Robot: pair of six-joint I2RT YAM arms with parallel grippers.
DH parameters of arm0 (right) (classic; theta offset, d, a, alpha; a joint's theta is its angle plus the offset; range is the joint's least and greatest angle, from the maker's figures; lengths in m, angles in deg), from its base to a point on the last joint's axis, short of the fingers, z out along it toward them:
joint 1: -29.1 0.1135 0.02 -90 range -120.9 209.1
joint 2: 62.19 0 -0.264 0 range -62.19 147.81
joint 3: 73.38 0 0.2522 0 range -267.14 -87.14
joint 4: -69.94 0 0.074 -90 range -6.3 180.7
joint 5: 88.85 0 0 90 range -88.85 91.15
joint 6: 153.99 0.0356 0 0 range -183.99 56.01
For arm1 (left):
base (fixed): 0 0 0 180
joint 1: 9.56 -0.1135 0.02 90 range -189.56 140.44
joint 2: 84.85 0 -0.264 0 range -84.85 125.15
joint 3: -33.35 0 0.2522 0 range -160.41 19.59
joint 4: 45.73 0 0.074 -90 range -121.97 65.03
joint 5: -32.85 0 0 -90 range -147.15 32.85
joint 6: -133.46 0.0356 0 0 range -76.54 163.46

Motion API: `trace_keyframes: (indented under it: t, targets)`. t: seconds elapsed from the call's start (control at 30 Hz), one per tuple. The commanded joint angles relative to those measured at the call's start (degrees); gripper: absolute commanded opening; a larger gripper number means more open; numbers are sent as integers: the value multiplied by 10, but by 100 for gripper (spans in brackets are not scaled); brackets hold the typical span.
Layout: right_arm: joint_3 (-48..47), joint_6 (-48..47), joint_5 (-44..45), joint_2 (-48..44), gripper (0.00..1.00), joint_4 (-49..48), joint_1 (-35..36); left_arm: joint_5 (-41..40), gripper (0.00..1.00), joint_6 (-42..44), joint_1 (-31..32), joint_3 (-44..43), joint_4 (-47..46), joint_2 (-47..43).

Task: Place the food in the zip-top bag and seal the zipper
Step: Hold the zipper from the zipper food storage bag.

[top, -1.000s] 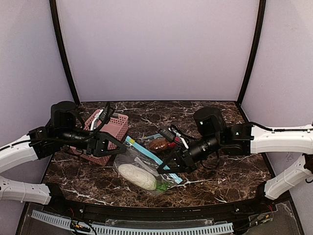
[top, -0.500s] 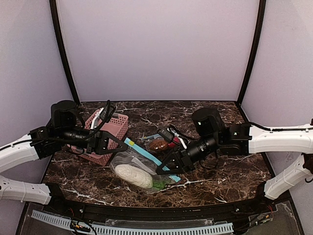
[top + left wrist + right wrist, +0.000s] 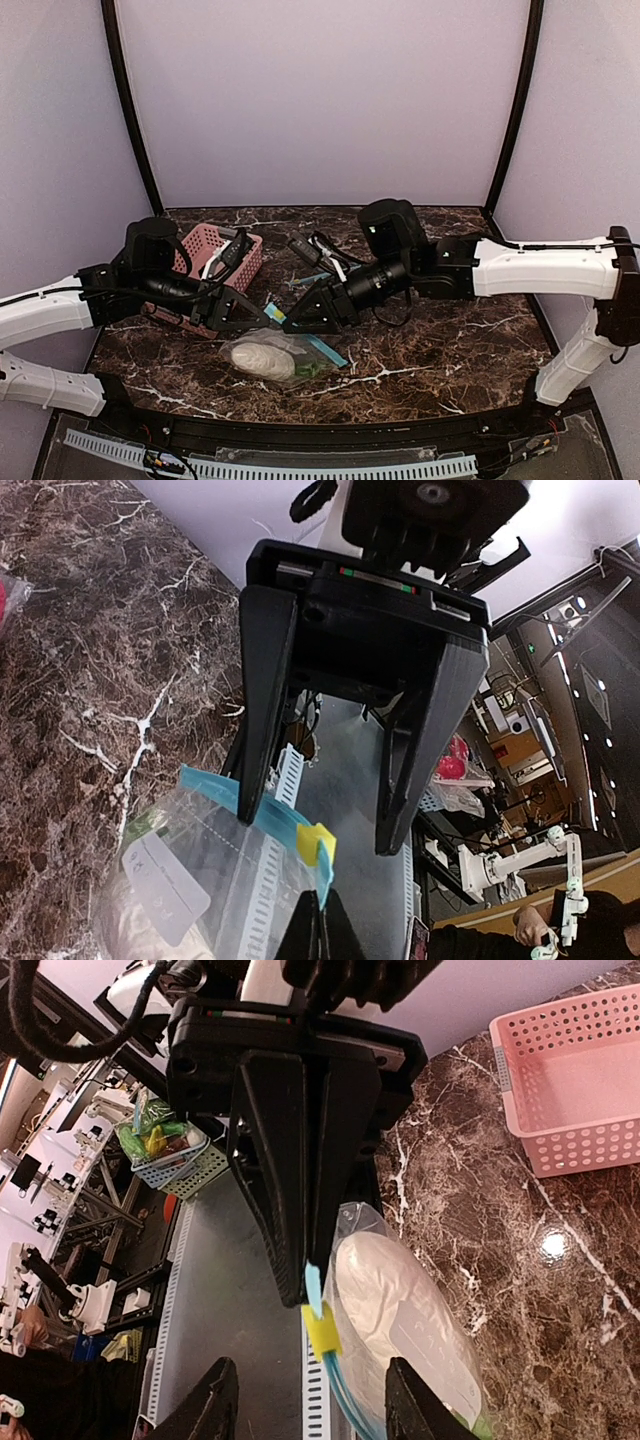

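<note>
left jaws clamped on blue zip strip (image 3: pixel 214 787) of bag (image 3: pixel 190 880), beside yellow slider (image 3: pixel 322 1332); right jaws parted, nothing held; whitish piece (image 3: pixel 395 1295) seen inside bag.

No writing, brand or number can be read in any view; the only possible label is a white patch (image 3: pixel 163 878) on the clear bag (image 3: pixel 235 880), and its small dark marks are too blurred to make out in the left wrist view.
</note>
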Motion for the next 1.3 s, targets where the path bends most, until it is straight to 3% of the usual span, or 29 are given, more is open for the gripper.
trace_keyframes:
  t: [0.0,0.47,0.7,1.27]
  targets:
    - [-29,-9,-6,20,47,-26,-2,19,1,-7,7,18,-15,-6]
    - [-28,-1,-15,38,25,-58,-2,21,1,-6,10,15,-33,7]
    - [-23,-3,-14,36,0,-57,-2,-2,1,-2,10,10,-27,7]
    - [28,3,16,6,0,-56,-2,-123,1,-15,10,-22,44,-10]
